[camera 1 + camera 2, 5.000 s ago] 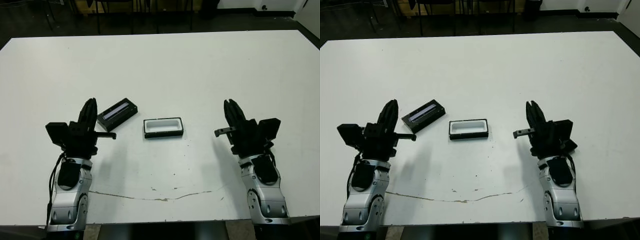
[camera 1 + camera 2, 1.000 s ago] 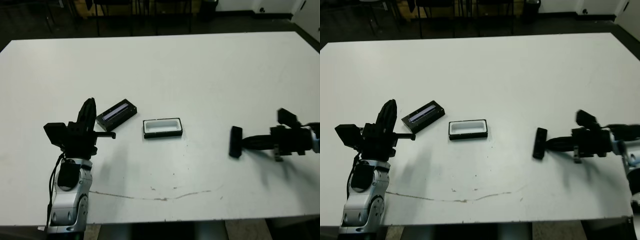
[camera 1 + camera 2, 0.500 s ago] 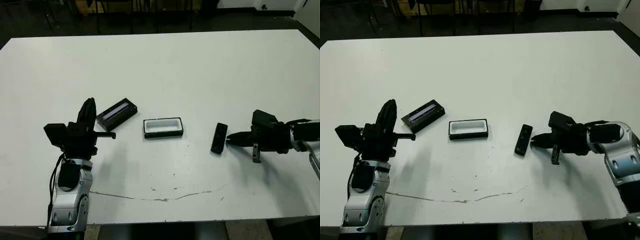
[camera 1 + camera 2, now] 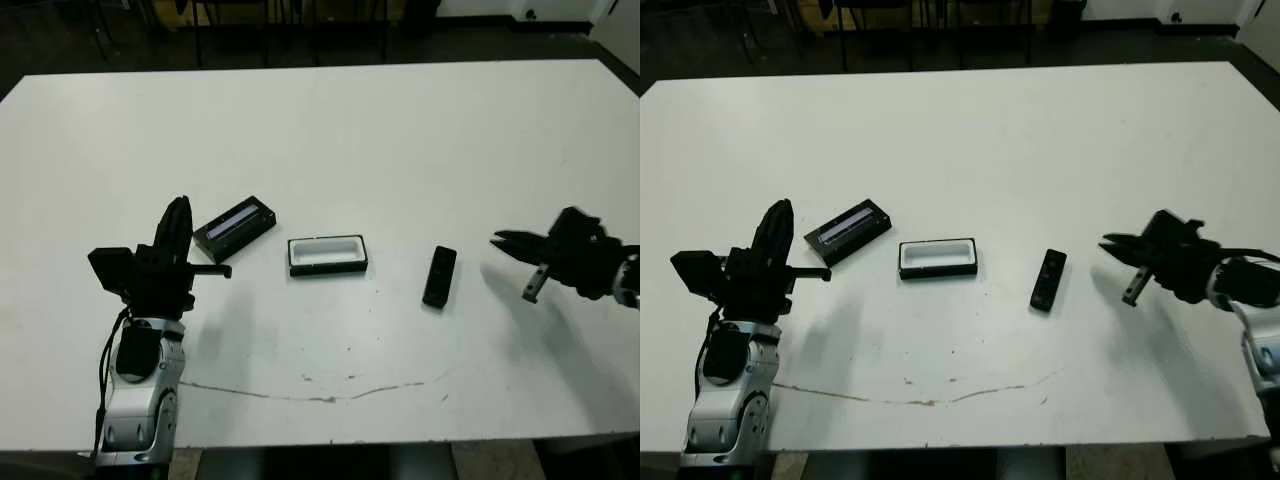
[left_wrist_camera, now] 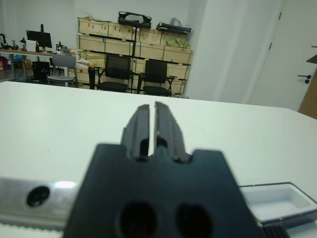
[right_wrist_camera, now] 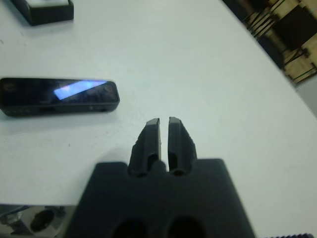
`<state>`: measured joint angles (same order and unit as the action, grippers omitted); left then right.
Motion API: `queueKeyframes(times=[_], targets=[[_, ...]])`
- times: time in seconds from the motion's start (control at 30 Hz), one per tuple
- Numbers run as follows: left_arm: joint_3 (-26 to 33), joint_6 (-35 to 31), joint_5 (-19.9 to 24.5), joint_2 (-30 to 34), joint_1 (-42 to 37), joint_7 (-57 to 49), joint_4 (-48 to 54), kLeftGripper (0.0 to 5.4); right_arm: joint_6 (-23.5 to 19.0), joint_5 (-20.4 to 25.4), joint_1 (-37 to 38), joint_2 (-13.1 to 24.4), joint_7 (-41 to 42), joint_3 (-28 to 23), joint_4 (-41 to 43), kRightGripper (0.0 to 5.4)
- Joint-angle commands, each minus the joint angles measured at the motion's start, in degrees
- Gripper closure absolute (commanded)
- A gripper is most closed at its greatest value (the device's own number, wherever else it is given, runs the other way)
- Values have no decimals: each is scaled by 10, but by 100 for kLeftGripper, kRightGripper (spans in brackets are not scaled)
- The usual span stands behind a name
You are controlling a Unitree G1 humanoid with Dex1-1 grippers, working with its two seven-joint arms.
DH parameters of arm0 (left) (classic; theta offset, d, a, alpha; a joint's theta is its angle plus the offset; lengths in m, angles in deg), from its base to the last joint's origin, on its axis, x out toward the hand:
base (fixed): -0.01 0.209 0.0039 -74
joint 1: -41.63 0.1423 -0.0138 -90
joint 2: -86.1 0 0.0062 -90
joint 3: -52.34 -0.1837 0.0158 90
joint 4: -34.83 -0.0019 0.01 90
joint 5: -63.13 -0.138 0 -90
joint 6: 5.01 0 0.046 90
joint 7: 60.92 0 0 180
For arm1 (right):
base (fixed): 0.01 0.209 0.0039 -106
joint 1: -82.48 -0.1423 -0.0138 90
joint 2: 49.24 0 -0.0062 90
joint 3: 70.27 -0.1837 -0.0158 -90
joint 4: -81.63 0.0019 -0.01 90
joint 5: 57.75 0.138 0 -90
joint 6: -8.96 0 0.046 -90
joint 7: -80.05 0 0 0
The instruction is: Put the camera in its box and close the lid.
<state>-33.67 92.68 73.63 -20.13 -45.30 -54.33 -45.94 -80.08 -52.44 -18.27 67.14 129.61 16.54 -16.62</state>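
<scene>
On the white table (image 4: 400, 140) in the head views, the camera (image 4: 439, 276) lies flat between the box (image 4: 327, 254) and the right gripper (image 4: 512, 243), long axis running roughly toward and away from the robot. The right arm is nearer. Its wrist view shows the fingers (image 6: 149, 138) nearly together, empty, the camera apart from them and broadside. The left wrist view shows the left gripper (image 5: 148, 130) likewise nearly closed, holding nothing, beside the lid (image 4: 235, 223).
</scene>
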Motion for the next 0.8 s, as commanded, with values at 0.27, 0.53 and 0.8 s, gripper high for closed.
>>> queueKeyframes(times=[0.27,0.53,0.8], targets=[[1,-6,1,2,11,0,-7,539,-53,-23,-15,5,10,50,11,540],[0,-9,3,3,8,0,-6,539,-170,-27,-37,27,55,89,83,540],[-1,-9,0,5,8,-1,-4,539,-74,-56,-85,-1,78,140,-52,540]])
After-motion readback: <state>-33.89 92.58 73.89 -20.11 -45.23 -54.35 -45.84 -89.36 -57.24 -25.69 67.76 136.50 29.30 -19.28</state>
